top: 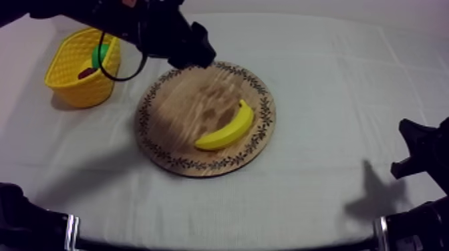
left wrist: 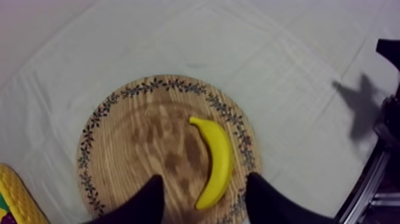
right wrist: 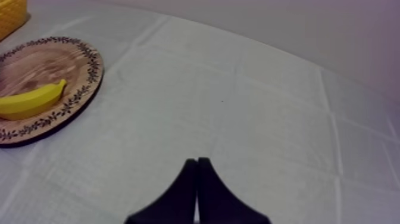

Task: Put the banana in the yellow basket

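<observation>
Hovering our left gripper (left wrist: 205,177), fingers spread wide, over the banana (top: 227,128) lying on the board (top: 177,110), we judge it light, smooth, probably stiff plastic, best pinched across its thick middle.

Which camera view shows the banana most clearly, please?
The left wrist view: the banana lies whole on the wooden board, seen from above. The top view shows it whole too, from farther off; the right wrist view catches it side-on.
</observation>
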